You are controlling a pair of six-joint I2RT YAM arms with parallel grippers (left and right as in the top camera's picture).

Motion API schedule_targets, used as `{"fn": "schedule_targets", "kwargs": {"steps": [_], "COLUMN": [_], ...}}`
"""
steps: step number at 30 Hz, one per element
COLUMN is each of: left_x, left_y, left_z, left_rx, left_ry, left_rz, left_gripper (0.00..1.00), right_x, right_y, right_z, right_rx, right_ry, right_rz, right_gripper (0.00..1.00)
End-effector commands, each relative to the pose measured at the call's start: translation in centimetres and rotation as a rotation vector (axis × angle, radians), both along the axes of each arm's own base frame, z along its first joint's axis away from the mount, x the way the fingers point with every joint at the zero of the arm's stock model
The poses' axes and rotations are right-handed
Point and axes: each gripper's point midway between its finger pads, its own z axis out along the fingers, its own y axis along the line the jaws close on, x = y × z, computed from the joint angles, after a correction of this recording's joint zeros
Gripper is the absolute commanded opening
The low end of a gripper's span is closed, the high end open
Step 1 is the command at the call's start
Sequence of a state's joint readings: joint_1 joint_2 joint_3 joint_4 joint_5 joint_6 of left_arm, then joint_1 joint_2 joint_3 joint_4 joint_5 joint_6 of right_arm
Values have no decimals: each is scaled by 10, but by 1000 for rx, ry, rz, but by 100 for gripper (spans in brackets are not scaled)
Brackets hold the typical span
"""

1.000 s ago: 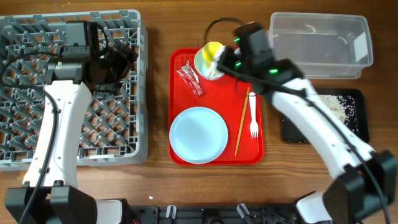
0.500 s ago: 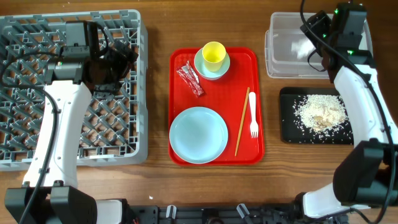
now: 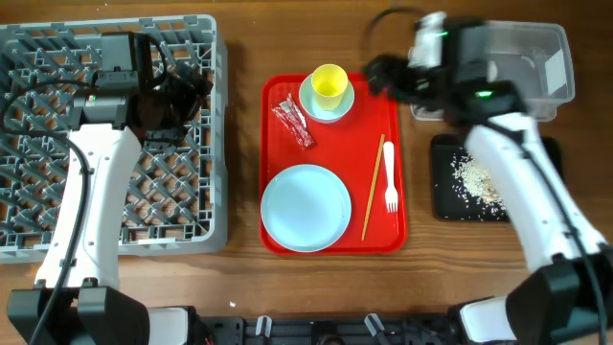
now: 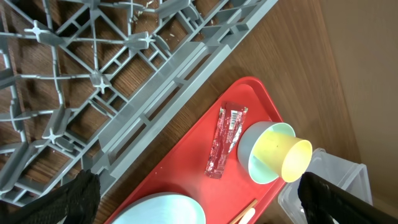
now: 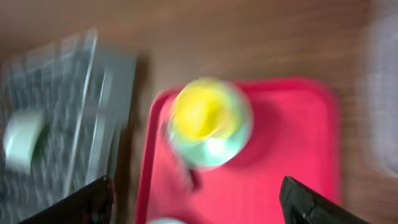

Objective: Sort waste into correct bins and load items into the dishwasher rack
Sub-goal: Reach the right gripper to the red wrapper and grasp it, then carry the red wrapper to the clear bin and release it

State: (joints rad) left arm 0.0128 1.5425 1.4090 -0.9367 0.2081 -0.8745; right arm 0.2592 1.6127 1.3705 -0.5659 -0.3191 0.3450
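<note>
A yellow cup (image 3: 329,84) stands in a mint bowl (image 3: 326,103) at the back of the red tray (image 3: 374,107). The red-and-white wrapper (image 3: 292,123), pale-blue plate (image 3: 306,207), wooden stick (image 3: 373,187) and white fork (image 3: 390,179) lie on it too. My right gripper (image 3: 381,75), motion-blurred, hangs open just right of the cup (image 5: 199,112), nothing between its fingers (image 5: 81,202). My left gripper (image 3: 187,91) is open and empty over the grey rack (image 3: 29,144). Its view shows the wrapper (image 4: 225,140) and cup (image 4: 292,158).
The clear tub (image 3: 522,57) sits at the back right, partly hidden by my right arm. In front of it is the black tray (image 3: 445,196) with rice scraps (image 3: 476,180). Bare wooden table separates the rack from the red tray.
My right arm went from the bowl to above the clear tub, opened its jaws, and has now swung back left to the tray's back edge. The left arm has not moved.
</note>
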Motion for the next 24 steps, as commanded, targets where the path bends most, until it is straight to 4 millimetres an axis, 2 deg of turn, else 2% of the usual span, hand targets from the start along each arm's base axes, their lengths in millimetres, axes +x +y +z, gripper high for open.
{"fn": "schedule_targets", "kwargs": {"steps": [1,3,5,7,8,10,11,12,16,24], "left_x": [-1,-1,-1,-1,-1,-1,-1,-1,-1,-1], "left_y": [0,0,0,0,0,0,0,0,0,0], "left_z": [9,9,9,9,9,9,9,9,9,9], "left_rx": [-11,-11,-11,-11,-11,-11,-11,-11,-11,-11], "left_ry": [-23,-23,-23,-23,-23,-23,-23,-23,-23,-23], "left_rz": [7,7,7,7,7,7,7,7,7,7], "left_gripper": [100,100,100,100,100,100,100,100,100,100], "right_x": [-10,-12,-19,-20,-19,-17,-18,-18,-19,-16], "right_y": [53,70,84,89,90,94,96,98,109,119], "right_z": [-57,-93,-120,-134,-141,-147,-148,-150,-162,-186], "right_rx": [-231,-337,-360,-362,-359,-352,-348,-350,-359,-339], "right_ry": [-6,18,64,89,103,102,101,97,85,106], "right_rz": [201,211,224,224,215,223,232,243,277,253], "right_gripper": [100,100,100,99,94,86,76,70,74,73]}}
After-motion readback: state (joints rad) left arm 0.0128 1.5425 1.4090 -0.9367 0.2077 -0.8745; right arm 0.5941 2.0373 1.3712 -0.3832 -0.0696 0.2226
